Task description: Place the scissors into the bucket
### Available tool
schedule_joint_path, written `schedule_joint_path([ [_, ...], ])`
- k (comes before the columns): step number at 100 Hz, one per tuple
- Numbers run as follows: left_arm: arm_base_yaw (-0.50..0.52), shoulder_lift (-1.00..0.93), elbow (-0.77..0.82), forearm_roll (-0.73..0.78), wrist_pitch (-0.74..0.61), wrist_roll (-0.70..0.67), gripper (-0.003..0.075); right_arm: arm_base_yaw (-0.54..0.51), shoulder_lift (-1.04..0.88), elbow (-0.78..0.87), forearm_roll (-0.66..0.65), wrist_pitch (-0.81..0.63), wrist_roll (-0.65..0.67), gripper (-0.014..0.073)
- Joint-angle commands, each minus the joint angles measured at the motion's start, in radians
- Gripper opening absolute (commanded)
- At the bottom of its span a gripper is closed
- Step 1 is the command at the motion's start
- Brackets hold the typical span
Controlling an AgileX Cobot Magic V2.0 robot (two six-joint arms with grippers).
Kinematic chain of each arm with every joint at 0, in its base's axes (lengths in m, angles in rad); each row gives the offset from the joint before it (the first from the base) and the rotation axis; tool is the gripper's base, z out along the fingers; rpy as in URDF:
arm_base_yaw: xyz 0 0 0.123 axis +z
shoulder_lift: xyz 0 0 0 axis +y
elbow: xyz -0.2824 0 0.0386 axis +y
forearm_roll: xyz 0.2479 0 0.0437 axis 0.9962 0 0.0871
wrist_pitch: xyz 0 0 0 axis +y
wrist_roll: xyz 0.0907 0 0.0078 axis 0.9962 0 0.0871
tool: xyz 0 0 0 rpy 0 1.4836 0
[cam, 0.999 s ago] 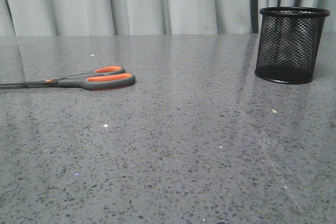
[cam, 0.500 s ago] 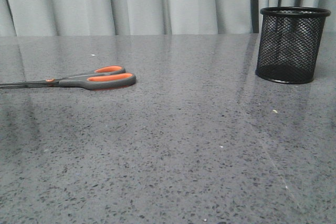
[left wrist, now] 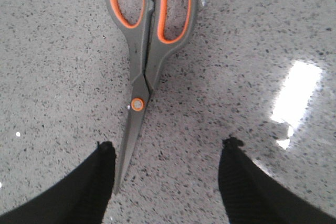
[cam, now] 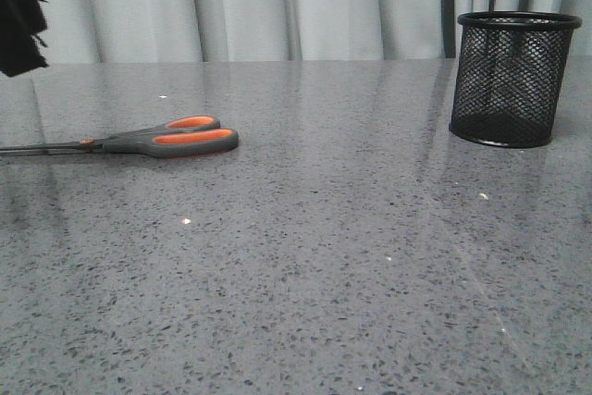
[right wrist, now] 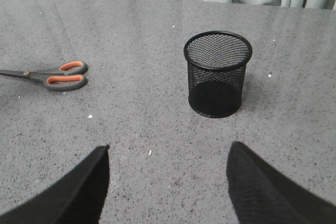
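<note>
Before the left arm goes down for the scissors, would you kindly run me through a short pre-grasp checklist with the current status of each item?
1. Scissors lying flat on the table, blades closed: ok.
2. Left end effector open, nothing in it: ok.
3. Left end effector centred over the scissors: not ok; the blade tip lies beside one finger, not midway.
4. Bucket upright, mouth open: ok.
5. Bucket empty: ok, judging by the right wrist view.
6. Right end effector open and apart from the bucket: ok.
</note>
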Motion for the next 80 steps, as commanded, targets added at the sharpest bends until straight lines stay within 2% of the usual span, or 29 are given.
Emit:
schedule_joint_path([
  [1, -0.01, 0.023, -0.092, -0.005, 0.004, -0.012, 0.0451, 0.0, 0.019, -0.02, 0.026, -0.051, -0.007, 0.0435],
  [11, -0.01, 0.068, -0.137, -0.048, 0.02, 0.037, 0.0487, 0.0, 0.019, -0.02, 0.026, -0.047, -0.007, 0.0435],
  [28, -0.01, 0.131, -0.156, -0.167, 0.086, 0.267, 0.0484, 0.026, 0.019, -0.02, 0.024, -0.047, -0.007, 0.0435],
  [44, -0.01, 0.186, -0.161, -0.156, 0.076, 0.284, 0.0484, 0.036, 0.019, -0.02, 0.016, -0.047, -0.007, 0.0435],
  [55, -0.01, 0.212, -0.161, -0.141, 0.067, 0.353, 0.0484, 0.036, 0.019, -0.02, 0.016, -0.047, -0.007, 0.0435],
  [80, -0.008, 0.259, -0.162, -0.12, 0.048, 0.351, 0.0482, 0.036, 0.019, -0.02, 0.016, -0.047, -0.007, 0.0435],
])
